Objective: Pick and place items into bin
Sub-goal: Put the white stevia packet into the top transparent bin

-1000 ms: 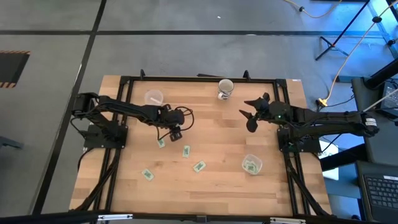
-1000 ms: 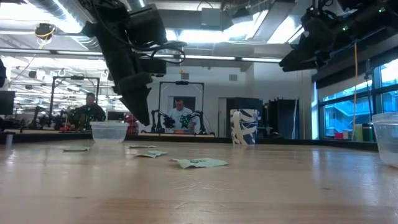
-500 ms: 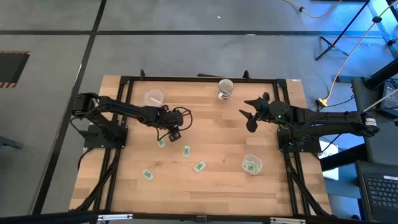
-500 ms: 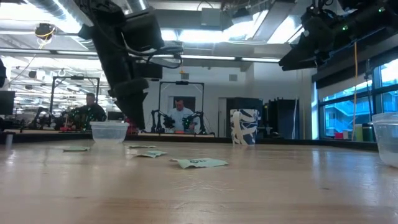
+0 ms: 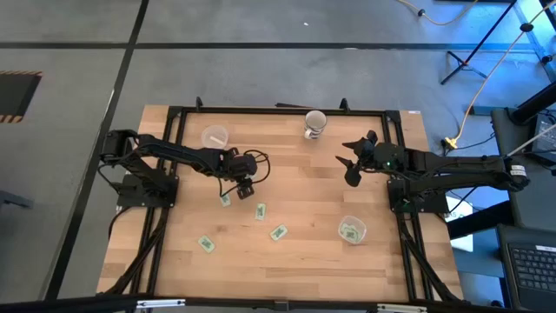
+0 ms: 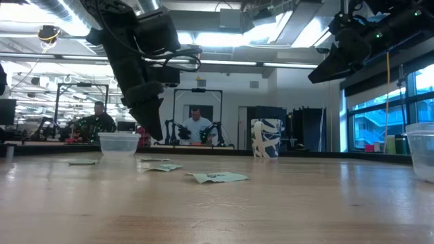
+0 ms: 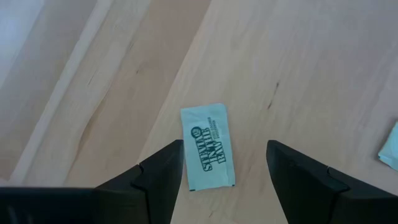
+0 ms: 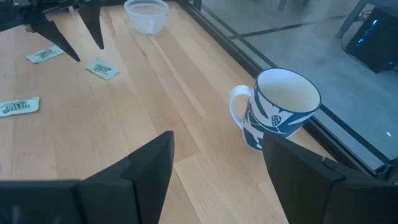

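Several small green packets with white edges lie flat on the wooden table: one [image 5: 225, 200], a second [image 5: 260, 210], a third [image 5: 278, 232] and a fourth [image 5: 206, 244]. My left gripper [image 5: 244, 185] is open and hovers just above the table [image 6: 152, 129]. In the left wrist view a packet [image 7: 207, 146] lies between the fingers of my left gripper [image 7: 225, 145], untouched and nearer one finger. A clear bin [image 5: 351, 230] near the table's right side has a green packet in it. My right gripper [image 5: 351, 163] is open, raised near the mug [image 8: 277, 109].
A white and blue mug [image 5: 314, 124] stands near the far edge. A second clear cup [image 5: 214, 136] sits far left, behind my left arm. The black frame runs around the table's edges. Bare wood lies along the near edge. People sit in the room beyond [image 6: 197, 127].
My left gripper has swayed a little toward the table's left and back, staying open above the packets. My right gripper has edged slightly toward the table's right. The packets have not moved.
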